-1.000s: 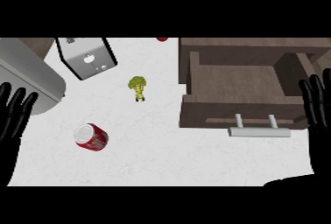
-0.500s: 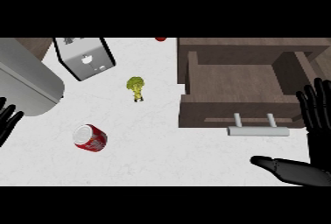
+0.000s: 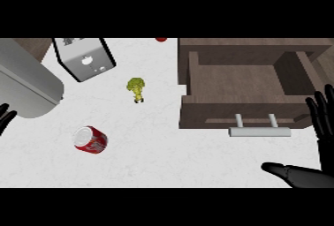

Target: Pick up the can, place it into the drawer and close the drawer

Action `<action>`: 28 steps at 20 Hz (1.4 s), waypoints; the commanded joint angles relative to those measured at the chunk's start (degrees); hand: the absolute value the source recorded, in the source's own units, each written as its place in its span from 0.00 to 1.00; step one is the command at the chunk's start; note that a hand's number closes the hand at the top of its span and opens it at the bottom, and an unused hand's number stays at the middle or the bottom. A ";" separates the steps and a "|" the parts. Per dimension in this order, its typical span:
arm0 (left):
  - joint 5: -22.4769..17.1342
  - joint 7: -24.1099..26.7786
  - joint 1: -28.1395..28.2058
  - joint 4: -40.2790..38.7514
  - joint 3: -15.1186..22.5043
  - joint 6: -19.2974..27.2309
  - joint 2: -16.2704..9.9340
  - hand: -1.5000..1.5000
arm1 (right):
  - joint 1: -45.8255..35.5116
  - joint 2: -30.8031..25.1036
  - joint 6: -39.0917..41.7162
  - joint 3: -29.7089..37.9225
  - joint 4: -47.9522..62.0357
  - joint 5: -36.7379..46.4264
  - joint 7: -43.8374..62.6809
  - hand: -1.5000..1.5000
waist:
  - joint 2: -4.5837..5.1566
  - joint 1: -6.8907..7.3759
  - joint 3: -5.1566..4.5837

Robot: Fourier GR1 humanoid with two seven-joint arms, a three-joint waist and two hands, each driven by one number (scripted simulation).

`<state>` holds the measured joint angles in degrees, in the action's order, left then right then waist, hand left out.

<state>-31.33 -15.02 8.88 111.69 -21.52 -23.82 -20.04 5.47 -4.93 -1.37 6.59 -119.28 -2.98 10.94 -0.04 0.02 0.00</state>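
A red can with a silver top stands upright on the white counter, left of centre. The brown drawer stands pulled open at the upper right, empty inside, with a pale bar handle on its front. My right hand is open at the right edge, fingers straight beside the drawer front and the thumb stretched left along the lower edge. It is far from the can. Only the fingertips of my left hand show at the left edge, well above and left of the can.
A green broccoli piece sits on the counter between the can and the drawer. A grey toaster stands at the upper left, beside a large grey rounded object. Something small and red peeks in at the top.
My right hand has come further into view, its thumb reaching left along the lower edge. My left hand has slid out toward the left edge. The can and drawer have not moved.
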 commanded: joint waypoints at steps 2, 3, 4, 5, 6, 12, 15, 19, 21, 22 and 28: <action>2.54 2.74 3.77 -1.56 -0.32 -4.95 3.07 0.00 | 0.56 1.26 -0.74 -1.41 -2.36 1.87 0.85 0.00 | -0.01 0.13 -0.01; 7.77 1.41 -0.80 -1.46 4.71 0.24 5.86 0.00 | 2.42 0.14 1.92 0.88 0.71 -0.11 -3.18 0.00 | 0.03 -0.15 0.01; 8.96 3.53 2.17 -2.14 4.49 -2.29 6.68 0.00 | -0.57 -0.04 1.35 1.22 1.56 -0.99 -1.04 0.00 | 0.03 0.04 0.00; 8.65 -2.18 -1.16 1.38 6.55 2.46 6.53 0.00 | -3.80 1.52 -1.97 -1.40 1.69 3.12 -0.07 0.00 | 0.04 0.07 0.01; 11.02 3.47 -2.71 -6.75 5.05 -0.81 5.95 0.00 | 4.62 -0.24 3.38 1.79 -1.06 -1.73 -3.68 0.00 | 0.03 -0.37 0.00; 21.01 10.88 1.31 -9.06 9.39 0.53 11.60 0.00 | 2.03 -0.76 1.28 2.09 -7.13 -1.51 5.07 0.00 | -0.02 -0.10 -0.01; 21.25 13.22 0.89 -12.66 7.35 -1.20 9.72 0.00 | 10.55 0.91 5.16 2.21 -8.49 -2.44 -2.65 0.00 | -0.04 -0.28 0.00; 28.38 25.17 0.78 -24.03 7.95 -0.88 11.11 0.00 | 7.56 0.10 5.44 4.71 -4.71 -3.61 -3.10 0.00 | 0.02 -0.23 -0.02; 29.25 24.64 0.21 -24.17 8.43 1.53 12.53 0.00 | 2.54 0.85 1.87 3.42 -4.48 -0.99 1.15 0.00 | 0.03 0.01 -0.02; 28.33 21.31 -1.86 -22.96 7.63 1.74 11.10 0.00 | 1.20 -0.73 2.97 4.45 -5.11 -2.11 3.09 0.00 | 0.02 -0.01 -0.01; 32.32 33.52 -5.34 -40.03 6.09 2.95 10.66 0.00 | 8.62 0.04 5.73 6.79 -12.27 -6.13 2.94 0.00 | 0.02 -0.48 -0.03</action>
<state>-0.78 13.28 5.61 79.67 -14.51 -21.57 -8.97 11.34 -4.63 3.18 11.63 -126.92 -6.47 11.99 -0.01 -0.23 -0.01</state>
